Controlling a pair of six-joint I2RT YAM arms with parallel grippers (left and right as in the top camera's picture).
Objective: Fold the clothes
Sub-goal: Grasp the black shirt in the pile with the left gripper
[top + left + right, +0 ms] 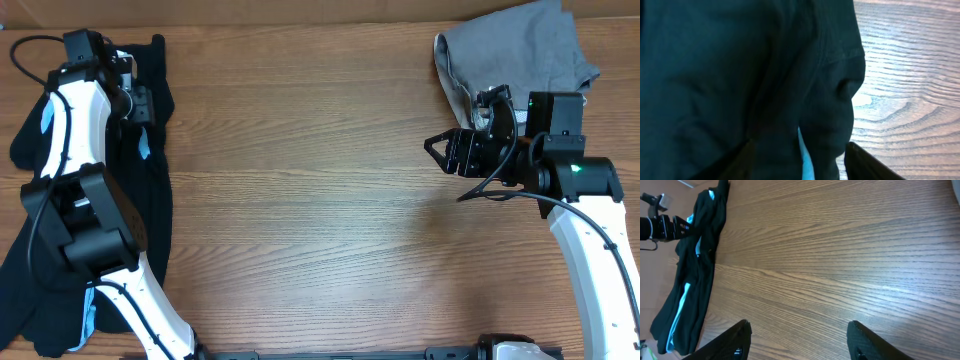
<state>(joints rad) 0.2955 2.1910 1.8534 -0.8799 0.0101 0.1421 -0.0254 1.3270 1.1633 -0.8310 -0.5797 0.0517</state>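
1. The clothes (150, 200) lie in a heaped strip along the left side of the table (330, 210), mostly black cloth with a light blue T-shirt (682, 297) showing through in slivers.
2. The left gripper (800, 145) sits low on this heap. A bunched fold of black fabric and a blue edge lie between its fingers (867, 165). They stand apart on either side, and I cannot tell whether they pinch the fold yet.
3. Risk 1: with 2 garments between the jaws, a close here probably catches both. The blue shirt would then drag up with the black one.
4. Risk 2: the heap is tangled, so a lift from 1 point likely raises a rope of cloth, not a flat shirt.
5. Risk 3: the right gripper (799, 325) hangs over bare wood well apart from the heap, fingers spread on nothing. If it arrives late, the left arm works alone and the fabric may slide toward the table's edge.
6. Risk 4: the grey garment (520, 50) lies just behind the right arm and could snag on it.
7. Containers: 0 in view. No basket, bin or tray shows, so nothing is held in one.
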